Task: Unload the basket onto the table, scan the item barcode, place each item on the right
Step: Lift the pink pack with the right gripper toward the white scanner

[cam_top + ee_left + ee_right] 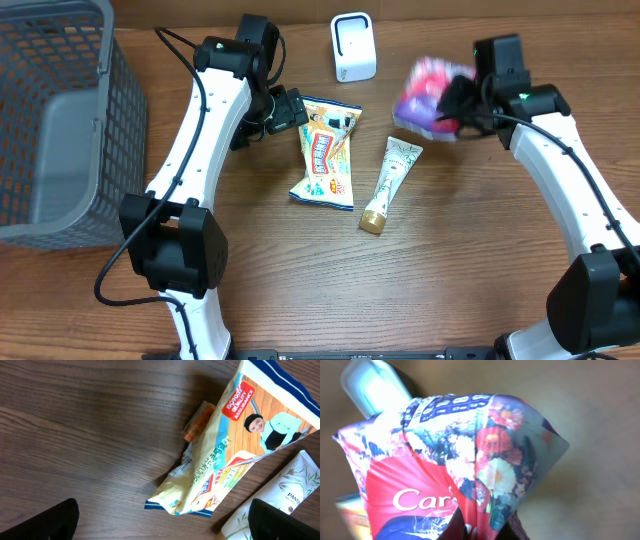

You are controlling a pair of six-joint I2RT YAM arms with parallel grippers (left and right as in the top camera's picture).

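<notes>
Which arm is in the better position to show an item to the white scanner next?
Right. The right gripper is shut on the floral packet, lifted near the white scanner. The left gripper is open by the snack bag and holds nothing.

The left arm (205, 130) rises from the near edge of the bench (450, 290) and bends rightward at the wrist. Its gripper (288, 110) is raised over the surface with jaws spread wide. In the left wrist view its two dark fingertips (50, 522) sit at opposite bottom corners. The right arm (570, 170) extends to the far side with the wrist turned left. Its gripper (458, 103) is raised and pinched closed on a flower-printed pack (428, 88), seemingly by one edge.
</notes>
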